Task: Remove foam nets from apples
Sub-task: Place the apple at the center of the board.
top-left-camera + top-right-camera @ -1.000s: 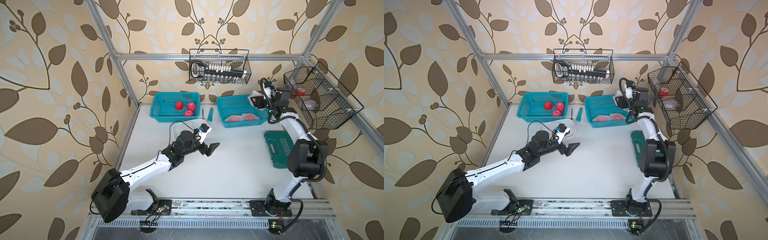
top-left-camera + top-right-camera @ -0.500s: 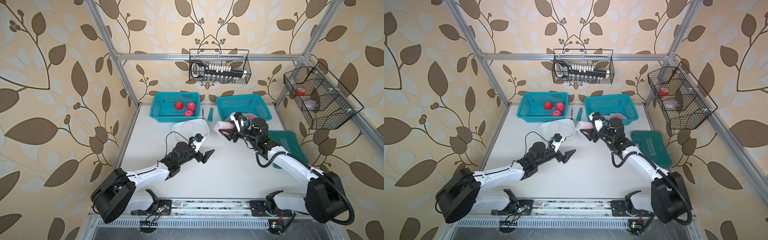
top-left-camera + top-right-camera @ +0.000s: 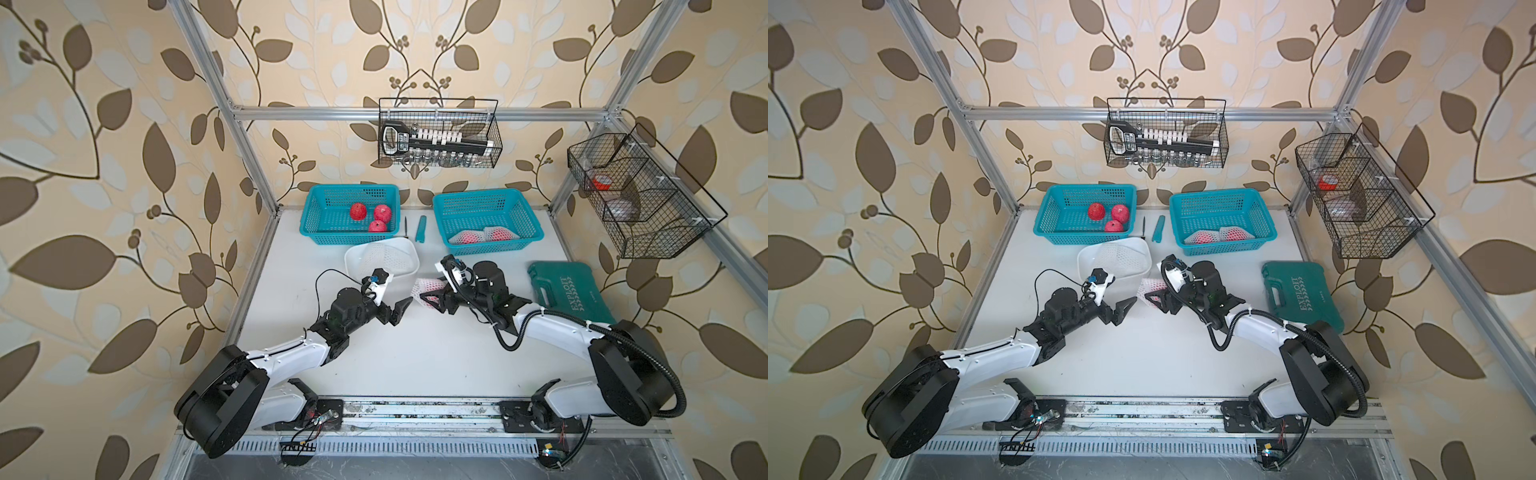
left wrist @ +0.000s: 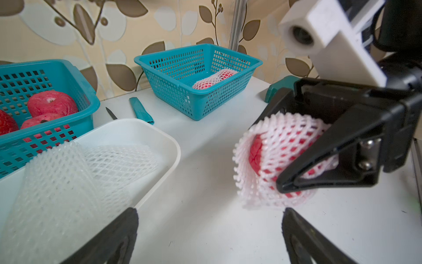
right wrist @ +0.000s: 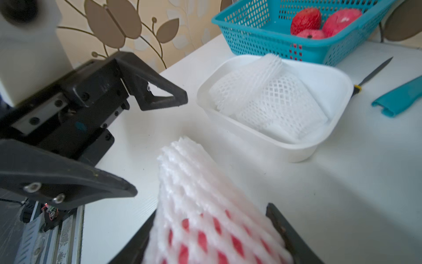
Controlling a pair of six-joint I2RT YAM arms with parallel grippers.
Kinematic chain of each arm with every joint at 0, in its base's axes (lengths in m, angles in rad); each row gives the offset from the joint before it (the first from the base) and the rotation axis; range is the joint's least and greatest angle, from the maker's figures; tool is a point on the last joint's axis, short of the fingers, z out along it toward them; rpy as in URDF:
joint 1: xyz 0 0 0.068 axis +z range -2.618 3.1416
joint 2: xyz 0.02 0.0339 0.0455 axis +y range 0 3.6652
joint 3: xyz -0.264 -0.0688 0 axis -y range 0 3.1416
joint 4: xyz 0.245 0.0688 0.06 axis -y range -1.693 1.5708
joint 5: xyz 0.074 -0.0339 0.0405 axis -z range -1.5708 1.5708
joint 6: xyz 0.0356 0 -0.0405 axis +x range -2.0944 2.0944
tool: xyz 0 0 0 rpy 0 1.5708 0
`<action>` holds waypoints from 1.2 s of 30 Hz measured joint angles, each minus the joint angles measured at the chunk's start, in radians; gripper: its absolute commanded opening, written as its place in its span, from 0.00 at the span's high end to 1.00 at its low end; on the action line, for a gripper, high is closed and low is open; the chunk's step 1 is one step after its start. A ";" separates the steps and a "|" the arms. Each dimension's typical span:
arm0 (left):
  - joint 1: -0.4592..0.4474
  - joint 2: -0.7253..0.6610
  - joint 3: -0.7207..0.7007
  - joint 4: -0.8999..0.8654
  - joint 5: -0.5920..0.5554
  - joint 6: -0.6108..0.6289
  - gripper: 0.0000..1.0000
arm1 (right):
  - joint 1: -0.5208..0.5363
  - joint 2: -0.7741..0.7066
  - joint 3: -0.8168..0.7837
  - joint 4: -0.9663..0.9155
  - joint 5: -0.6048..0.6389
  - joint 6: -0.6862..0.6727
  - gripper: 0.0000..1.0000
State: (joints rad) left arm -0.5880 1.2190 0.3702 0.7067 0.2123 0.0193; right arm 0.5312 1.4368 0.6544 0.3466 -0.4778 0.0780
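Beside the white tub [image 5: 262, 141] of shed nets [image 5: 269, 98], the right fingers [image 4: 324, 157] clench a netted apple [image 4: 255, 150] by its middle, presenting the open end of its net [image 4: 242, 160] to the left fingers [image 5: 157, 96], spread wide and empty, seemingly poised to pull.

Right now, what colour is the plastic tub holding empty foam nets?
White tub; best in right wrist view.

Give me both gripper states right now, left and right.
Left gripper: open, holding nothing.
Right gripper: closed on an apple wrapped in its foam net.
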 measured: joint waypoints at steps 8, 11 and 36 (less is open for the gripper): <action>0.000 0.087 0.000 -0.001 0.015 0.000 0.01 | 0.014 0.119 0.007 -0.056 0.042 -0.005 0.37; 0.000 0.106 0.000 -0.001 0.015 0.001 0.01 | 0.017 0.153 0.008 -0.064 0.049 -0.007 0.35; 0.000 0.134 0.040 -0.109 -0.067 -0.019 0.01 | 0.019 0.075 0.185 -0.385 0.202 0.027 0.02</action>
State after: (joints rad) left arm -0.5880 1.3525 0.4099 0.5976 0.1455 0.0002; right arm 0.5499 1.5116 0.8391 -0.0387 -0.2760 0.1055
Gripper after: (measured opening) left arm 0.987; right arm 0.993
